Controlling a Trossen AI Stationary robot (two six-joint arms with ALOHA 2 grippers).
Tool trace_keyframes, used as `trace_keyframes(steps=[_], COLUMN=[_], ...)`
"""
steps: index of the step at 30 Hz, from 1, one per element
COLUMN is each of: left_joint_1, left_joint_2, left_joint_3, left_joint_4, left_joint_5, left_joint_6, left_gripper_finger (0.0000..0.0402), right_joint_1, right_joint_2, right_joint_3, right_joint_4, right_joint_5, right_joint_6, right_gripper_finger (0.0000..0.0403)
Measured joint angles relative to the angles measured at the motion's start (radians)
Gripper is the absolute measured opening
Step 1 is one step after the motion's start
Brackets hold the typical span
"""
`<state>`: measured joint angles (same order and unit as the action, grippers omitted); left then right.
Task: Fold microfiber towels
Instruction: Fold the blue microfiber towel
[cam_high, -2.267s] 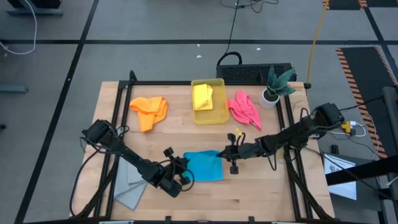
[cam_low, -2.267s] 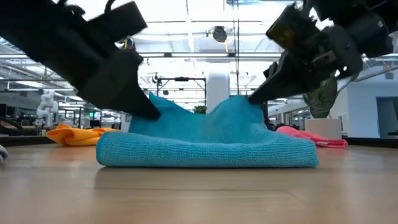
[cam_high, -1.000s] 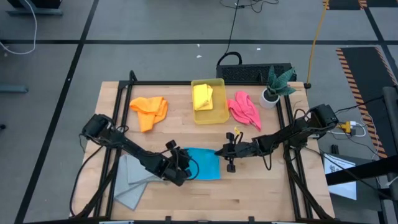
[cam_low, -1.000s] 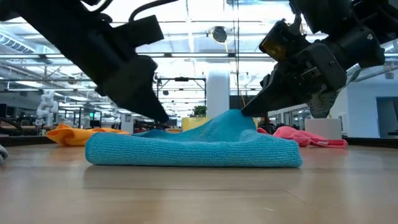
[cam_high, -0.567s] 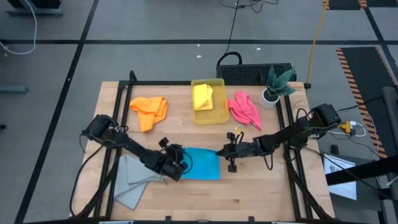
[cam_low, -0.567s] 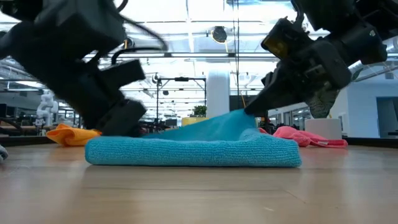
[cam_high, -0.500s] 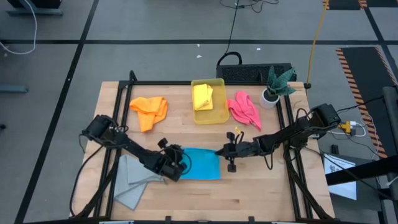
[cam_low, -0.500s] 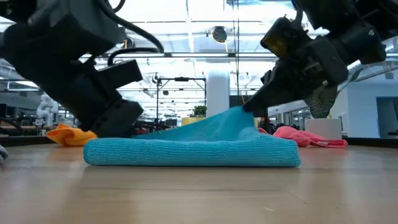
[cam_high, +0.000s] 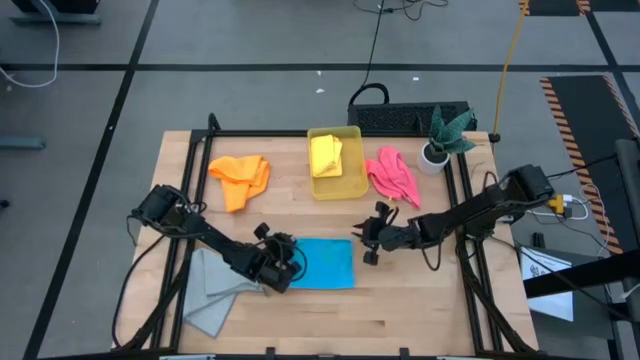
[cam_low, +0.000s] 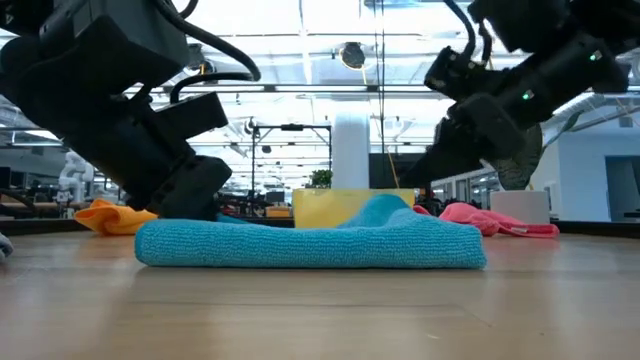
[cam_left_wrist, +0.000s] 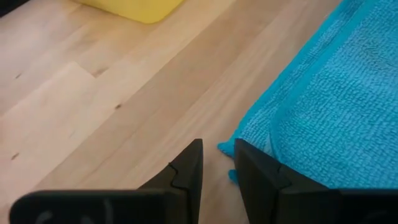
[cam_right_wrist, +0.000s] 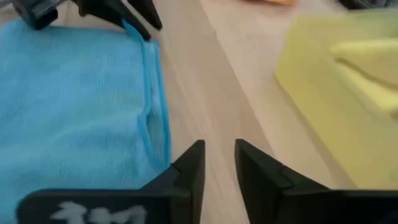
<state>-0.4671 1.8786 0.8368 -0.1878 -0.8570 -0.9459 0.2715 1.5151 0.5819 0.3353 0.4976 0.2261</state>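
A bright blue towel (cam_high: 327, 263) lies folded on the wooden table, near the middle. My left gripper (cam_high: 291, 254) is low at the towel's far left corner (cam_left_wrist: 222, 149). Its fingers stand a narrow gap apart, with that corner against one of them. My right gripper (cam_high: 366, 243) hovers open just off the towel's far right corner, with only bare wood between its fingers (cam_right_wrist: 219, 163). In the low view the left gripper (cam_low: 195, 195) is down at the towel's left end, and the right gripper (cam_low: 435, 160) is above its right end. My left gripper comes slanting down from the table's left. One finger (cam_left_wrist: 255, 174) lies against the blue towel's far left corner (cam_left_wrist: 231, 176). Wood shows in the rest of the gap, so I cannot tell whether the corner is pinched. The towel lies on the table, its far right part still standing up a little.
A grey towel (cam_high: 210, 295) lies under the left arm at the near left. At the back are an orange towel (cam_high: 240, 178), a yellow bin (cam_high: 350, 185) holding a yellow towel (cam_high: 326, 155), a pink towel (cam_high: 392, 175) and a potted plant (cam_high: 440, 140).
My right gripper has let go of the blue towel's raised far right part and drawn back a little toward the far right. That part has dropped, but still stands up a little. My left gripper has come down and toward the table's back, from over the towel to its far left corner.
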Motion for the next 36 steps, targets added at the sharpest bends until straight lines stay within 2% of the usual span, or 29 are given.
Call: trace_keyframes(steps=[2, 5, 8, 11, 14, 18, 24, 29, 36], left_joint_1=[0.0, -0.006, -0.024, -0.051, -0.053, 0.021, 0.154, 0.233, 0.29], left_joint_2=[0.0, -0.007, -0.041, -0.091, -0.153, -0.163, 0.001, 0.118, 0.149], left_joint_3=[0.0, 0.002, 0.015, 0.025, 0.034, 0.036, 0.038, 0.068, 0.08], left_joint_4=[-0.001, -0.004, -0.002, 0.008, 0.102, 0.332, 0.665, 0.837, 0.826], left_joint_5=[-0.008, -0.02, -0.03, -0.063, -0.033, 0.224, 0.497, 0.524, 0.561], left_joint_6=[-0.008, -0.01, -0.006, 0.047, 0.167, 0.406, 0.598, 0.634, 0.653], left_gripper_finger=[0.0093, 0.0092, 0.0092, 0.0092, 0.0092, 0.0092, 0.0092, 0.0092, 0.0092], right_joint_1=[0.009, 0.045, 0.098, 0.161, 0.207, 0.22, 0.219, 0.223, 0.222], right_joint_2=[-0.037, -0.056, -0.015, 0.055, 0.13, 0.218, 0.283, 0.29, 0.309], right_joint_3=[-0.001, 0.0, 0.001, 0.0, 0.0, 0.001, 0.014, 0.018, 0.024], right_joint_4=[-0.045, -0.005, 0.12, 0.24, 0.319, 0.396, 0.409, 0.385, 0.352], right_joint_5=[-0.018, -0.155, -0.317, -0.373, -0.371, -0.368, -0.341, -0.312, -0.313], right_joint_6=[0.044, 0.062, 0.061, 0.049, 0.049, 0.045, 0.046, 0.056, 0.078], right_gripper_finger=[0.0094, 0.0101, 0.0099, 0.0089, 0.0074, 0.0049, 0.0006, 0.0003, 0.0001])
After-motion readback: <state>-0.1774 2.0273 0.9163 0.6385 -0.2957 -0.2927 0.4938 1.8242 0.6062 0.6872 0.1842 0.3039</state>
